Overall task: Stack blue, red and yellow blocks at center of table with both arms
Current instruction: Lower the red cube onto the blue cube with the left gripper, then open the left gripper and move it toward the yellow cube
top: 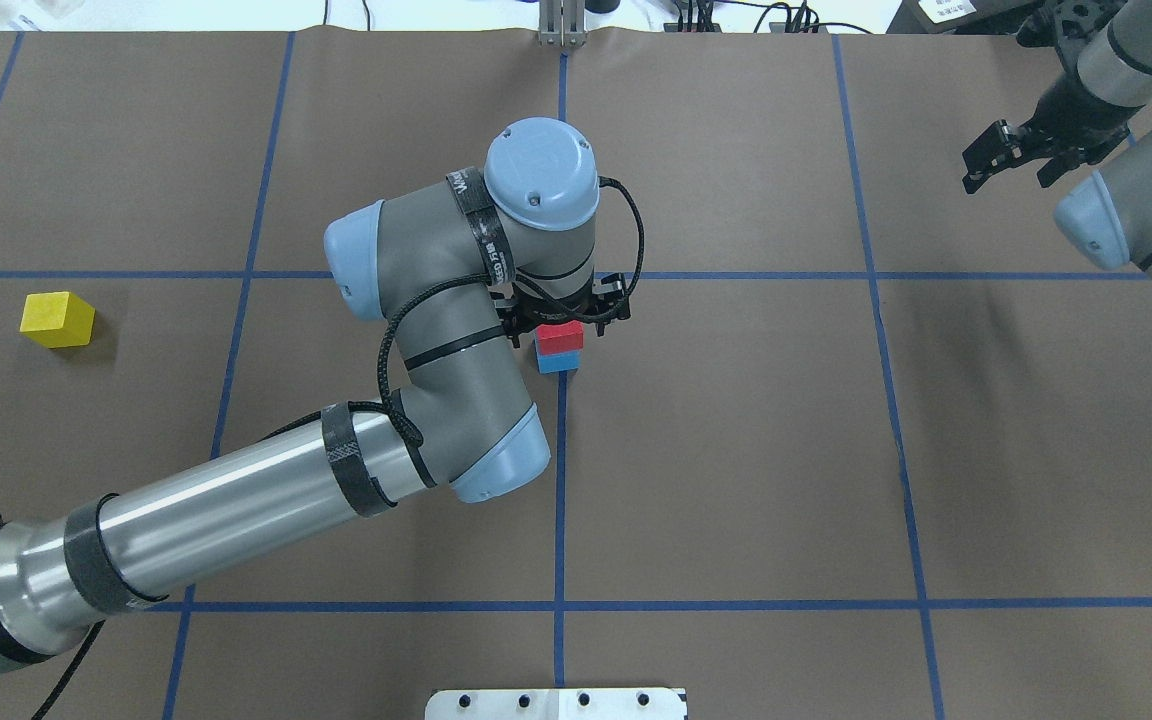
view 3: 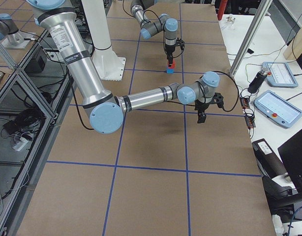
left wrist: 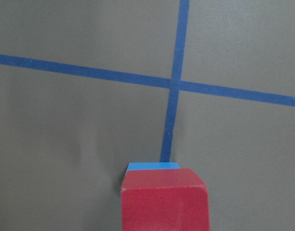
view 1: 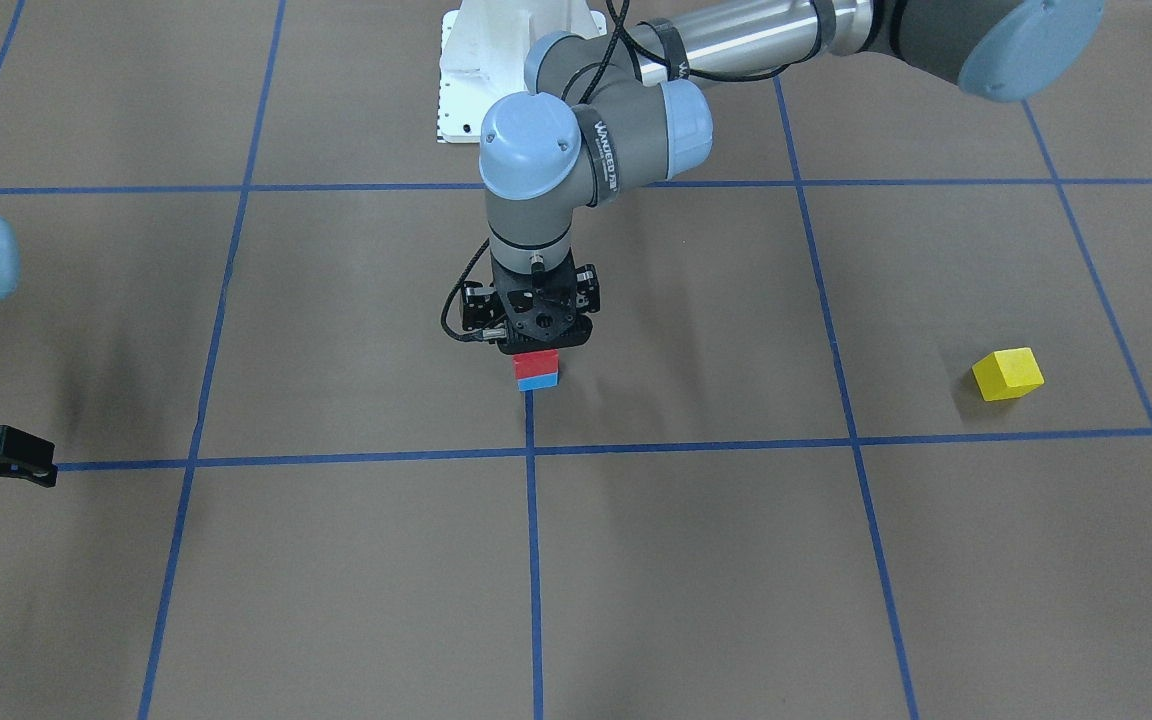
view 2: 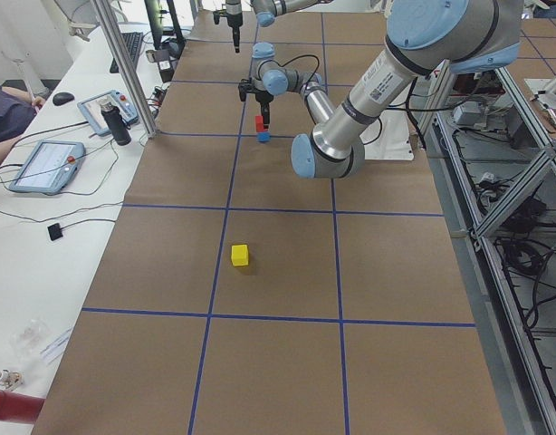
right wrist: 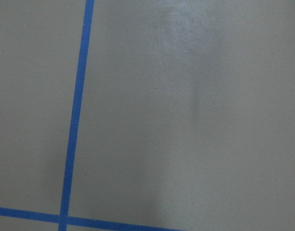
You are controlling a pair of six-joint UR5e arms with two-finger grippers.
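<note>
While left fingers [view 1: 526,347] hover open over red [view 1: 536,364], seated on blue [view 1: 538,382], we find right fingers [top: 984,160] spread apart, well clear.

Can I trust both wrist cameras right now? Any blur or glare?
Left wrist view: tape lines sharp, the red block at the bottom edge looks slightly soft, the blue block shows only as a sliver. Right wrist view: a pale sheen on the table near the top, no blur.
</note>
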